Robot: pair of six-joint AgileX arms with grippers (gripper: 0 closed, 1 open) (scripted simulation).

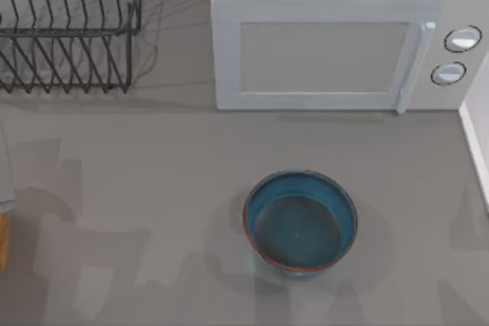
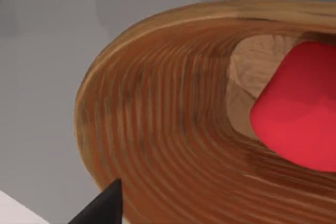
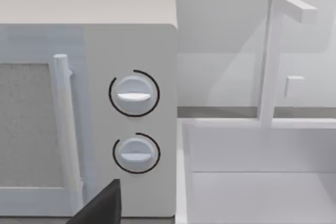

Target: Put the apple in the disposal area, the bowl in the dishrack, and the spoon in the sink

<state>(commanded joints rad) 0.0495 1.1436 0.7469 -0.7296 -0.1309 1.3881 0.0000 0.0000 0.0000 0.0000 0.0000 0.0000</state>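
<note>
Looking at it, the apple [image 2: 299,108] sits inside a wooden bowl [image 2: 157,129] under the left wrist, can't tell either gripper's state, so next I'd approach the blue bowl [image 1: 300,221] mid-tabletop [image 1: 153,188], then carry it to the dishrack [image 1: 69,28] top-left.

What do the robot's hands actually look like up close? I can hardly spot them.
Little of them is in frame. The left gripper appears in its wrist view as a plain black, pointed wedge of a fingertip with a matte finish. The right gripper looks the same in its wrist view: a dark, angular black tip. No cables, markings or labels can be seen on either.
</note>
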